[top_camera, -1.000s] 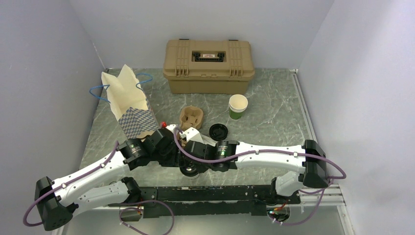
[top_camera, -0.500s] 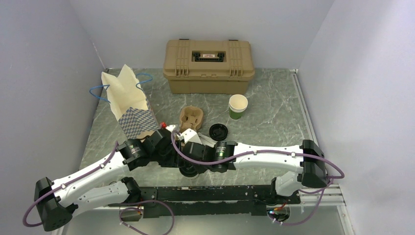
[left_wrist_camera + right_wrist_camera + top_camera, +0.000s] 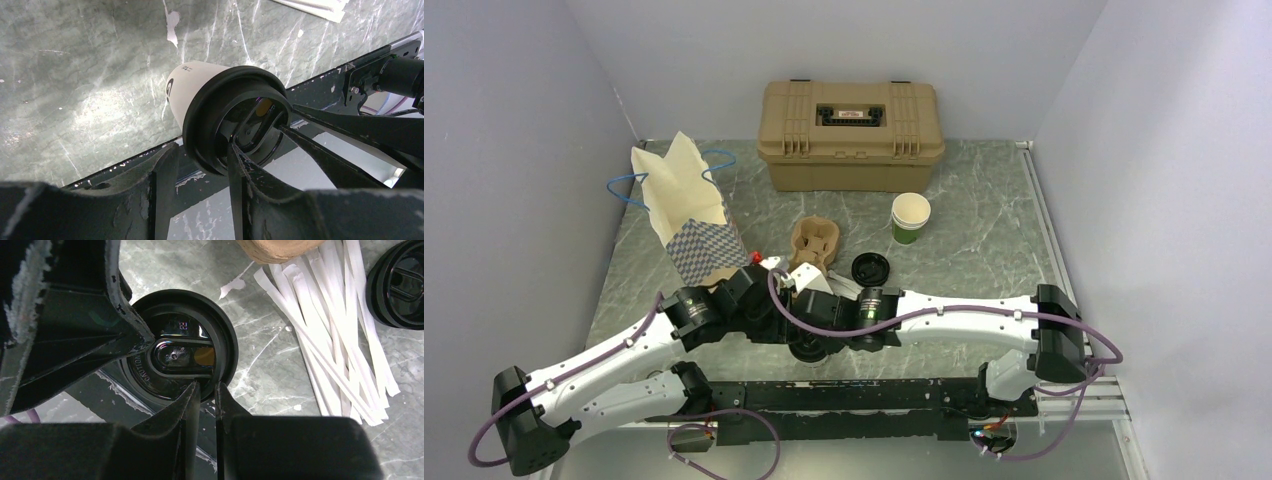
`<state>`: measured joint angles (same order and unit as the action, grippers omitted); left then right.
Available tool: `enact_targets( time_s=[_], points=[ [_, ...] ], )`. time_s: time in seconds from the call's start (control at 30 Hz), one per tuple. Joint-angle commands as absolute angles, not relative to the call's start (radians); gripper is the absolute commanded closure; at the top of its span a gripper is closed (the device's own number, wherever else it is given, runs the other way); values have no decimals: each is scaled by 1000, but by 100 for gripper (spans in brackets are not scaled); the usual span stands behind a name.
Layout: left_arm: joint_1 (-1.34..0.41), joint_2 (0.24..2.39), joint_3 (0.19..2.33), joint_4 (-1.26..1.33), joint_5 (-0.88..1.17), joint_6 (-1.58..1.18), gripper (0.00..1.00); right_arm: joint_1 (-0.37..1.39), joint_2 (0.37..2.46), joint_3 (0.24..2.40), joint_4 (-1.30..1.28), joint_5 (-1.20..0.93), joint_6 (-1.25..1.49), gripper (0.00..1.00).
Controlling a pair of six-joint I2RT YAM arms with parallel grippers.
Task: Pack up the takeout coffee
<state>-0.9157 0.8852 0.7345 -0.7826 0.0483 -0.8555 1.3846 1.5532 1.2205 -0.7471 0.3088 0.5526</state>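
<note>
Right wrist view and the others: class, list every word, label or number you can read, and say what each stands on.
"CAUTION": raised letters on the black lid of the takeout coffee.
Small purple mark on that lid: too blurred to read.
Dark lettering on the cup's side: only partly in view, not readable.
Red-and-white label on the tan case: too small to read.

White arms, black joints, purple cables, scuffed black fingers.

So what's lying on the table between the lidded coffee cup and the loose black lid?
A fan of white paper-wrapped straws lies between the coffee cup and the loose black lid, on bare marble tabletop. The right wrist view shows it.
</note>
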Motion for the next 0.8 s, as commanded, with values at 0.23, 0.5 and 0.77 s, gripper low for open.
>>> enact_targets(
  time_s=[0.23, 0.5, 0.77],
  points=[
    [-917, 922, 752, -767, 25, -831, 54, 1428, 1648, 1228, -913, 213, 588, 100],
    [-917, 952, 799, -775, 17, -822, 54, 1407, 1589, 1294, -885, 313, 576, 94],
    [-916, 972, 857, -809, 10, -812, 54, 1391, 1518, 1305, -827, 335, 553, 87]
  ],
)
